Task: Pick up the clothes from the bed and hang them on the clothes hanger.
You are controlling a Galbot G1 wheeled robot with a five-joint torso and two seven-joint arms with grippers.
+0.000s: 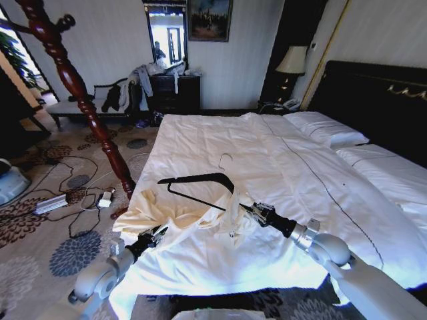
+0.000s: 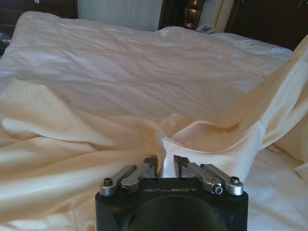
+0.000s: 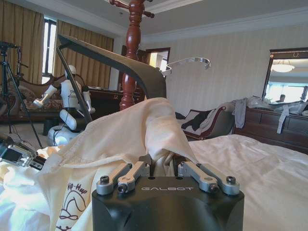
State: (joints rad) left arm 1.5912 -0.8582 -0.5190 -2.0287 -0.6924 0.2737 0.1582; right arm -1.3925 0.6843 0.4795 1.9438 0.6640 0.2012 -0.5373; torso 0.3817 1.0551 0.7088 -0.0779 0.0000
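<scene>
The clothes hanger [image 1: 200, 185] stands half inside the clothes [image 1: 193, 217] near the foot of the bed [image 1: 280, 167], its long axis running from about 9 o'clock to 3 o'clock in the head view, hook at 12. The right gripper [image 1: 257, 211] is nearer, at the hanger's 4 o'clock, jaws pressed together on cloth and hanger. The left gripper [image 1: 158, 234], at 7 o'clock, pinches the garment's edge.

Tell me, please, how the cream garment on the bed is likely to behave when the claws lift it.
The cream garment will probably flop and sag: it already lies in soft folds on the duvet. It looks thin, so likely light. Where the right claw pinches it near the black hanger, it drapes loosely, so it may slide off; the left claw pinches another fold.
</scene>
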